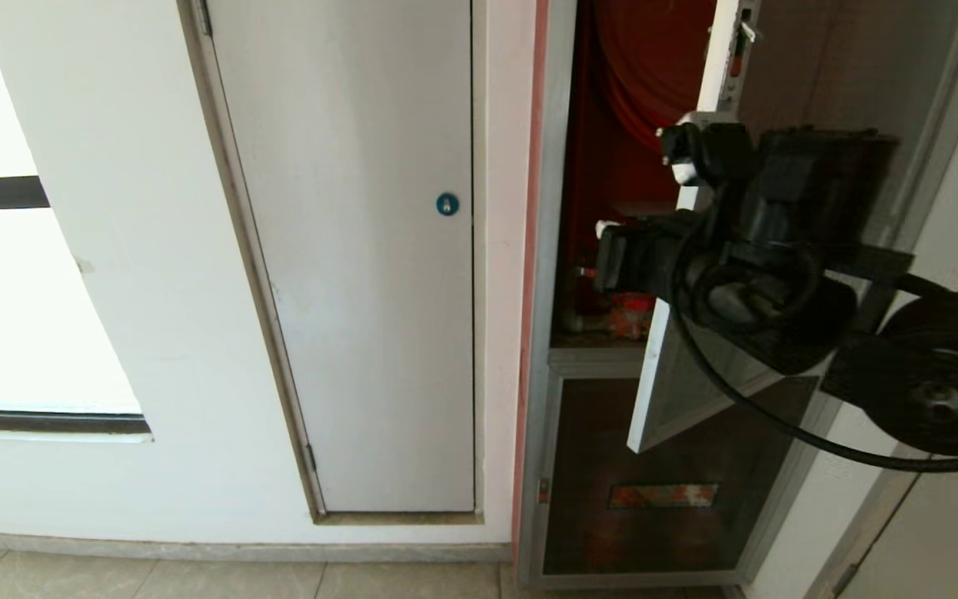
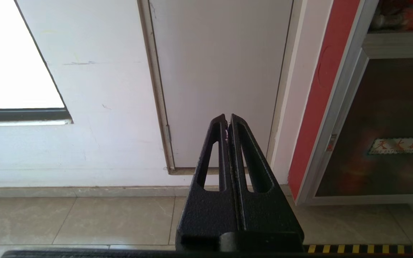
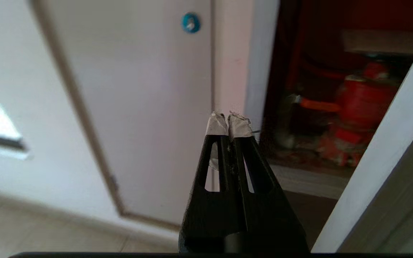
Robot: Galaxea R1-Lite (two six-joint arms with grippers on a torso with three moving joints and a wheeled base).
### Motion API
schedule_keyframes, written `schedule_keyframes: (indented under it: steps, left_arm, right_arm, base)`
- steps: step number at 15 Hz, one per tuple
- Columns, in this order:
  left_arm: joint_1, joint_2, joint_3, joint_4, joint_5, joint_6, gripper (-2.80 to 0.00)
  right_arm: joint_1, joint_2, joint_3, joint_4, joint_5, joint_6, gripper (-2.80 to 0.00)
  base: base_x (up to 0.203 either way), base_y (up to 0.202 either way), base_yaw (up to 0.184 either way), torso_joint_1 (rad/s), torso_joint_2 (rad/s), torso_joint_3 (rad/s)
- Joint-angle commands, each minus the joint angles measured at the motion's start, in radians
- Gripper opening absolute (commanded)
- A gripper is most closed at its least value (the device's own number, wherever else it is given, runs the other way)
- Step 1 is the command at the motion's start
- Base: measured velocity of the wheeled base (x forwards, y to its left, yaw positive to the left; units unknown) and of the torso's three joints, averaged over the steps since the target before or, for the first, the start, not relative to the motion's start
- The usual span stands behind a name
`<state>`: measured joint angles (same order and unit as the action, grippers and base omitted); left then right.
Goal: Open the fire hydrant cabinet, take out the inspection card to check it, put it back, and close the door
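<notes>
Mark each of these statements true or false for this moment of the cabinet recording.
1. The door of the fire hydrant cabinet stands open. True.
2. The right gripper holds the inspection card. False: its fingers are shut on nothing.
3. The left gripper is open. False: its fingers are pressed together.
4. A blue round lock sits on the white panel left of the cabinet. True.
5. A red valve shows inside the cabinet. True.
</notes>
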<state>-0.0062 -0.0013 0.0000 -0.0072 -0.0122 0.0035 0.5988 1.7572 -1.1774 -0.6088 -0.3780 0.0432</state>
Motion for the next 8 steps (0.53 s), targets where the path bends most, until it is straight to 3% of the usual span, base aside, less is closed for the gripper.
schedule_keyframes:
  steps: [1,4,8]
  left_arm:
    - [0.0,0.001,0.0,0.0,0.0,0.0,-2.8]
    - [0.0,0.001,0.0,0.0,0.0,0.0,-2.8]
    - [0.0,0.001,0.0,0.0,0.0,0.0,-2.8]
  right_arm:
    - [0.043,0.112,-0.09,-0.028,-0.176,-0.003,-2.8]
    - [0.061,0.166,-0.174,-0.082,-0.334,-0.052,-2.8]
    - [0.055,0.256,-0.265,-0.307,-0.381,-0.157,-2.8]
  base:
    - [0.0,0.0,0.0,0.0,0.0,0.0]
    - [0.0,0.0,0.0,0.0,0.0,0.0]
    - [0.0,0.0,0.0,0.0,0.0,0.0]
